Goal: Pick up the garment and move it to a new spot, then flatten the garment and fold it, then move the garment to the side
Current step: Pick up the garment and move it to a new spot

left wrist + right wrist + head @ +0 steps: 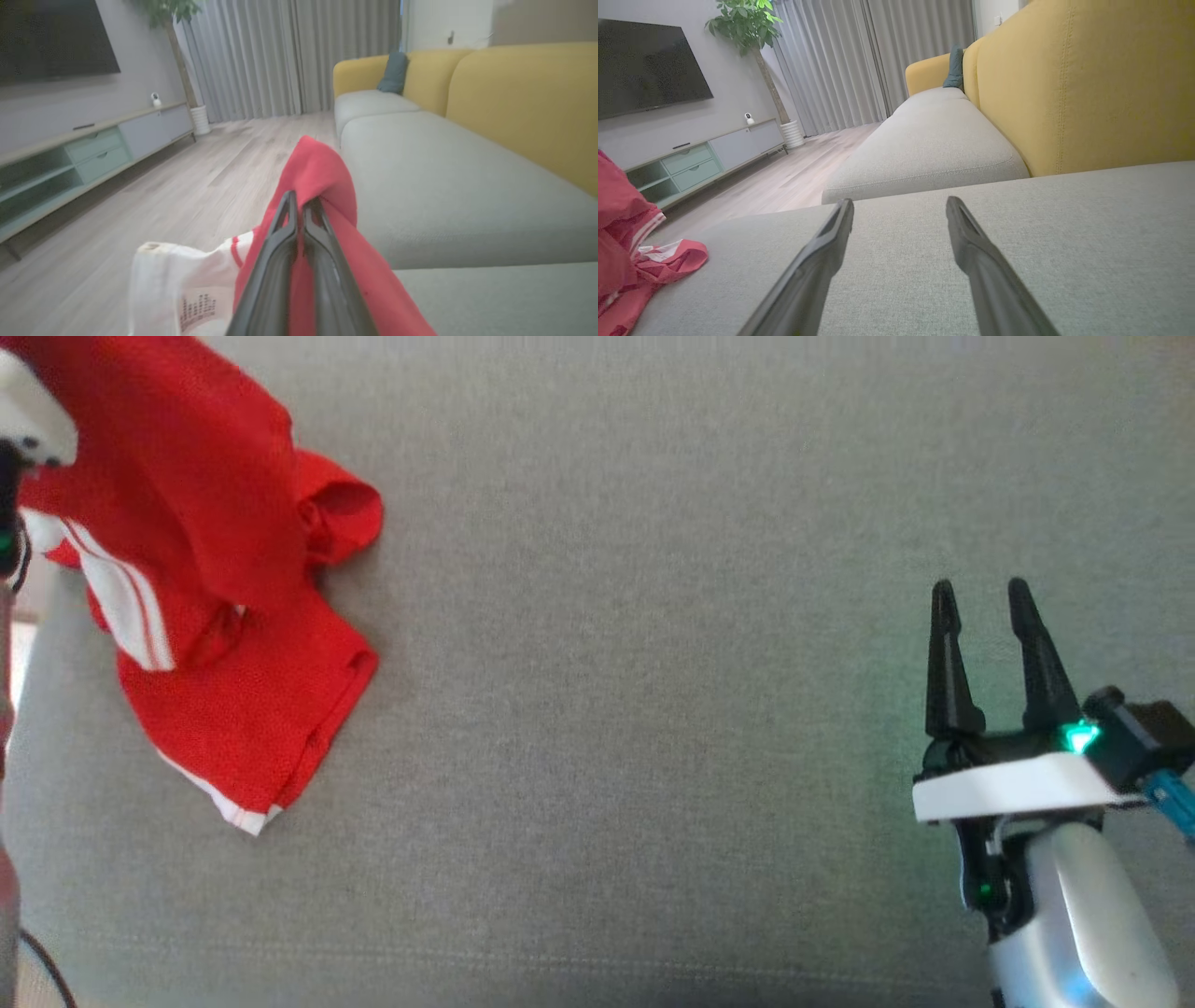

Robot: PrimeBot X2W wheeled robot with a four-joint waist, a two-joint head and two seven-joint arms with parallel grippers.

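Note:
A red garment (215,597) with white stripes hangs bunched at the head view's upper left, its lower part resting on the grey sofa seat (653,663). In the left wrist view my left gripper (301,205) is shut on a fold of the red garment (322,172), with a white lining and label (187,289) drooping below. Only the pale wrist of that arm (33,415) shows at the head view's left edge. My right gripper (980,593) stands open over bare cushion at the right, far from the cloth. The right wrist view has the garment (626,242) at its left edge.
A yellow sofa back (1073,84) runs along the seat, with a teal cushion (955,65) at the far end. Wooden floor (163,186), a TV console (93,144), a potted tree (747,28) and grey curtains (280,56) lie beyond the seat's edge.

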